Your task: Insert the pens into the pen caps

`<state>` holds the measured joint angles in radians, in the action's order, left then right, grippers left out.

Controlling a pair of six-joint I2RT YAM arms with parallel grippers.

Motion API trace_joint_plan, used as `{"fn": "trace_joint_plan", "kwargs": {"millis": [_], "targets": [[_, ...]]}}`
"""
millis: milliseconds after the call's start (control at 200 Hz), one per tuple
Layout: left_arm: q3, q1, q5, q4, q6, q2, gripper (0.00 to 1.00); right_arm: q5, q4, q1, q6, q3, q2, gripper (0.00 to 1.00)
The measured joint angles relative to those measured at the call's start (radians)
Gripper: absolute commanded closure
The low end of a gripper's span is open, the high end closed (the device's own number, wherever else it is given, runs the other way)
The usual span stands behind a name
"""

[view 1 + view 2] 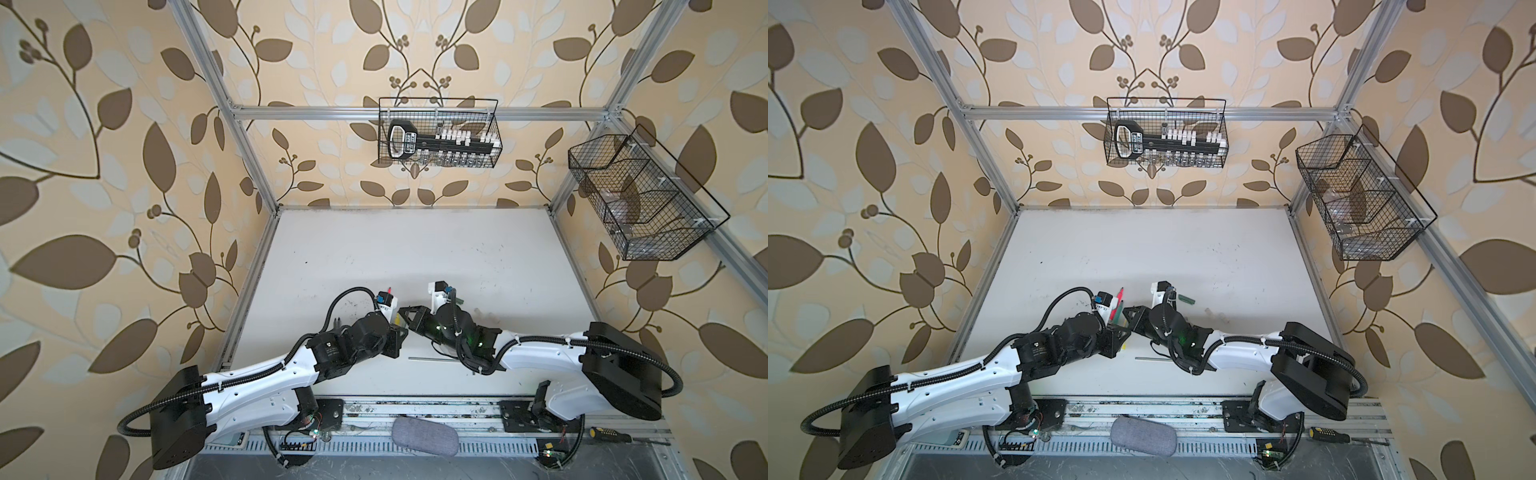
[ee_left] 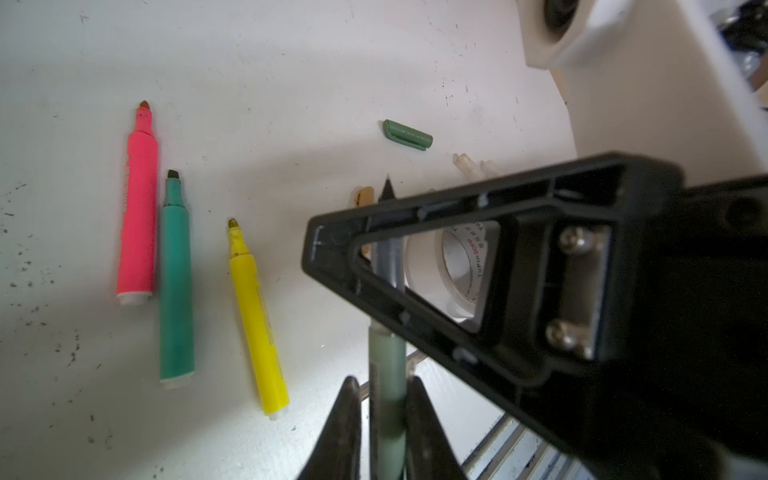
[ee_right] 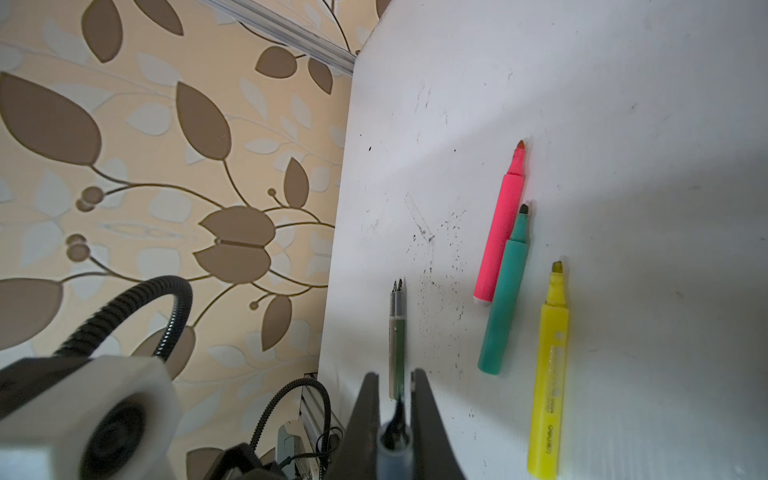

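Note:
My left gripper [image 2: 384, 380] is shut on the grey-green pen [image 2: 386, 365], whose dark tip points away from it. My right gripper [image 3: 395, 374] reaches across and is shut on the same pen's grey front part, just behind the tip. The pink [image 2: 139, 208], green [image 2: 176, 291] and yellow [image 2: 257, 324] markers lie uncapped side by side on the table. A tan and a dark green thin pen [image 3: 397, 332] lie together near the table's left edge. A green cap [image 2: 407, 135], a tan cap [image 2: 365, 197] and clear caps [image 2: 469, 164] lie beyond the grippers.
A roll of clear tape [image 2: 457, 266] lies under the right gripper. A silver hex key [image 1: 432, 358] lies near the front. A grey pouch [image 1: 426, 436] and a screwdriver [image 1: 609, 434] sit on the front rail. Wire baskets [image 1: 440, 133] [image 1: 640, 199] hang on the walls.

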<state>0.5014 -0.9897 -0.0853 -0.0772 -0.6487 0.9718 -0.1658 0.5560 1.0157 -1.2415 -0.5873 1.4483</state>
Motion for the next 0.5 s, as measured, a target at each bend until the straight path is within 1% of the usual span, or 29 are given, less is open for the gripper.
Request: {"fn": "trace_joint_plan", "kwargs": {"millis": [40, 90, 120, 175, 200, 295, 335, 380, 500], "targets": [[0.000, 0.000, 0.000, 0.005, 0.000, 0.004, 0.80, -0.005, 0.000, 0.003, 0.000, 0.000, -0.003, 1.00], [0.000, 0.000, 0.001, 0.008, 0.000, 0.008, 0.83, -0.010, 0.000, 0.005, 0.000, 0.000, -0.003, 1.00], [0.000, 0.000, 0.002, 0.010, 0.001, 0.010, 0.86, -0.013, 0.000, 0.006, 0.000, 0.000, -0.003, 1.00], [0.000, 0.000, 0.003, 0.016, -0.001, 0.011, 0.96, -0.016, 0.000, 0.006, 0.000, 0.000, -0.003, 1.00], [0.000, 0.000, 0.002, 0.016, 0.005, 0.011, 1.00, -0.018, 0.000, 0.006, 0.000, 0.000, -0.003, 0.93], [0.000, 0.000, -0.001, 0.018, 0.012, 0.011, 1.00, -0.022, -0.001, 0.006, 0.005, 0.000, -0.003, 0.64], [0.000, 0.000, -0.005, 0.017, 0.013, 0.011, 1.00, -0.025, -0.005, 0.008, 0.002, 0.000, -0.006, 0.57], [0.000, 0.000, -0.019, 0.012, 0.011, 0.010, 1.00, -0.032, -0.022, 0.008, 0.005, 0.000, -0.014, 0.52], [0.000, 0.000, -0.087, -0.034, -0.025, -0.011, 1.00, -0.063, -0.092, 0.011, 0.035, -0.001, -0.078, 0.46]]}}
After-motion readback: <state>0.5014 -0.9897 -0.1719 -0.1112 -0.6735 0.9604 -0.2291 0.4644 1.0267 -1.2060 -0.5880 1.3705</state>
